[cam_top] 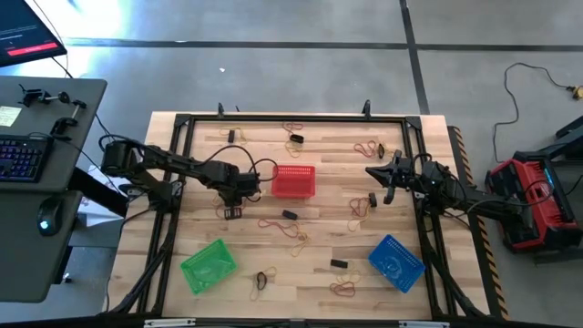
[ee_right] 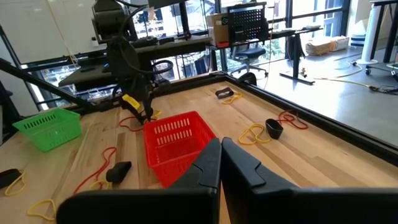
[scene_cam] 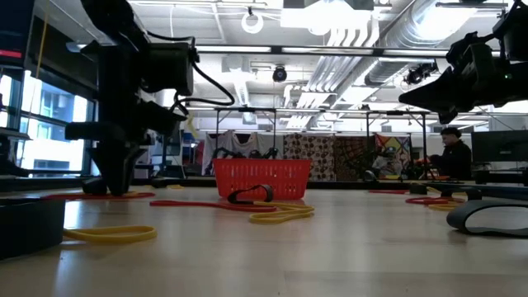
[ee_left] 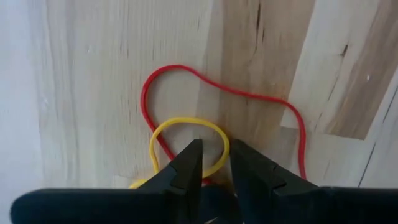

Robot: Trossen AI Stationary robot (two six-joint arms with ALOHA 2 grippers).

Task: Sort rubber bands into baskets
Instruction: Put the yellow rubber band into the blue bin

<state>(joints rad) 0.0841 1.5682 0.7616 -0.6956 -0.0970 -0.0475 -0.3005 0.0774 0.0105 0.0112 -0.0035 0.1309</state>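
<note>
Beside the red basket point(cam_top: 293, 180) on the worktop point(cam_top: 319, 246): left end effector point(ee_left: 214, 163), fingers narrowly parted, straddling a yellow rubber band point(ee_left: 186, 124) overlapping a red rubber band point(ee_left: 249, 96). Right end effector point(ee_right: 220, 163): closed, empty, raised.

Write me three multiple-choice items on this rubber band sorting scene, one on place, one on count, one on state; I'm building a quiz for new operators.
1. Which basket stands nearest the left tool?
A. green basket
B. red basket
C. blue basket

2. How many baskets are on the table?
A. two
B. three
C. four

3. The left tool's fingers are:
A. down at a yellow band crossing a red band
B. raised high above the table
C. inside a basket

Answers:
1 B: the red basket sits just beside it.
2 B: red, green basket and blue basket.
3 A: its fingers straddle the yellow band over the red band.
</note>
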